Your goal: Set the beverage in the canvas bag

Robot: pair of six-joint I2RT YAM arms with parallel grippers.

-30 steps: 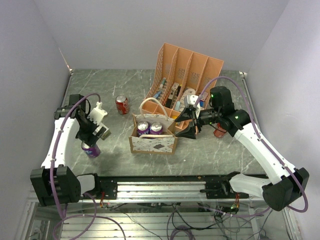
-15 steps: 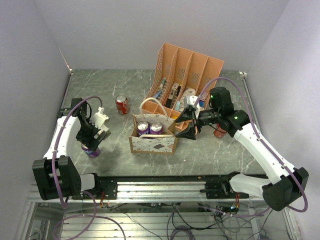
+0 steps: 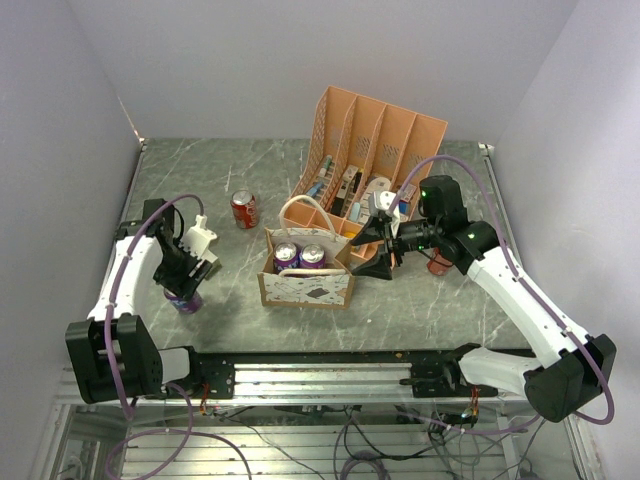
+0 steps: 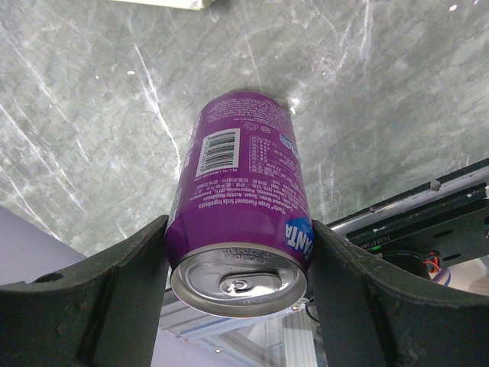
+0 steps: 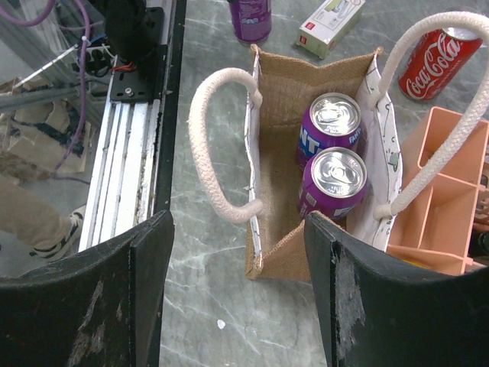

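Upright purple can stands well left of the open tan canvas bag holding two similar cans.

Canvas bag: worktop centre; two cans inside.
File rack: behind bag.
Lone can: left of bag.

The purple can is glossy printed metal with a bare silver top. The canvas bag is rough woven cloth, its handles thick white cord. The table looks like smooth grey stone, the file rack matt orange plastic.
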